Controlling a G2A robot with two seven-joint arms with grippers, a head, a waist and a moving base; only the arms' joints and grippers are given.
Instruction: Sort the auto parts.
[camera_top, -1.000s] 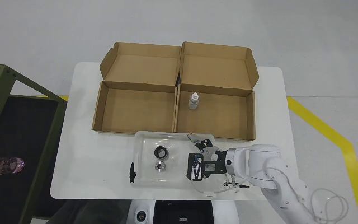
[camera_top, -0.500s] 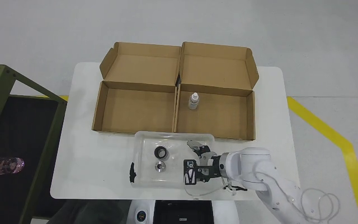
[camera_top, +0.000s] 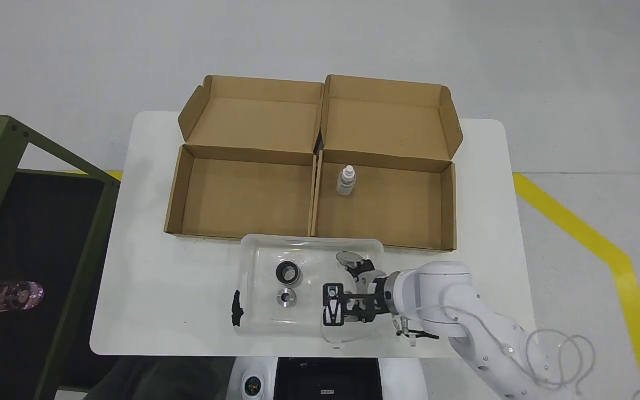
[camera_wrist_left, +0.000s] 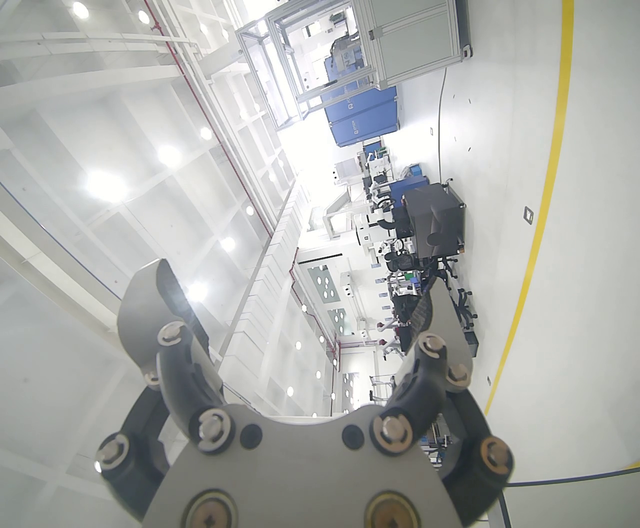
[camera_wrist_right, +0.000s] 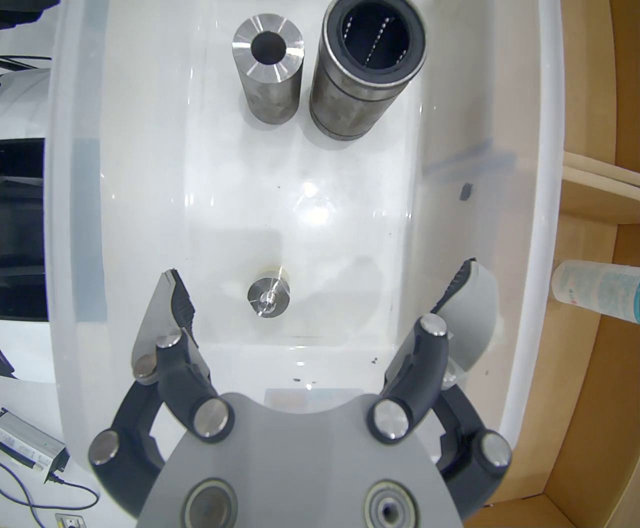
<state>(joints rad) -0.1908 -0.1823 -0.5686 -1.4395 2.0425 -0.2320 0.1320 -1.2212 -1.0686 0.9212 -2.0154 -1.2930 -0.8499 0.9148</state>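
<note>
Where the top view looks down, a white desk (camera_top: 150, 300) stands on a pale grey floor crossed by a yellow line (camera_top: 570, 225). Two open cardboard boxes lie along its far edge, the left box (camera_top: 245, 195) touching the right box (camera_top: 385, 200). A small white bottle (camera_top: 345, 180) stands in the right one by its left wall. A clear tray (camera_top: 262, 250) sits at the near edge, holding a linear bearing (camera_top: 290, 271) and a steel sleeve (camera_top: 288, 296). The right gripper (camera_top: 338, 285) is over the tray.

From the left wrist, the left gripper (camera_wrist_left: 295, 280) is spread wide and holds nothing, aimed at a bright hall with blue cabinets (camera_wrist_left: 360, 115).

From the right wrist, the right gripper (camera_wrist_right: 320, 277) is released, its fingers either side of a small steel pin (camera_wrist_right: 268, 298) upright on the tray floor. The sleeve (camera_wrist_right: 268, 75) and bearing (camera_wrist_right: 367, 65) stand just beside each other farther along. The bottle's (camera_wrist_right: 595, 295) teal label print is too blurred to read.
</note>
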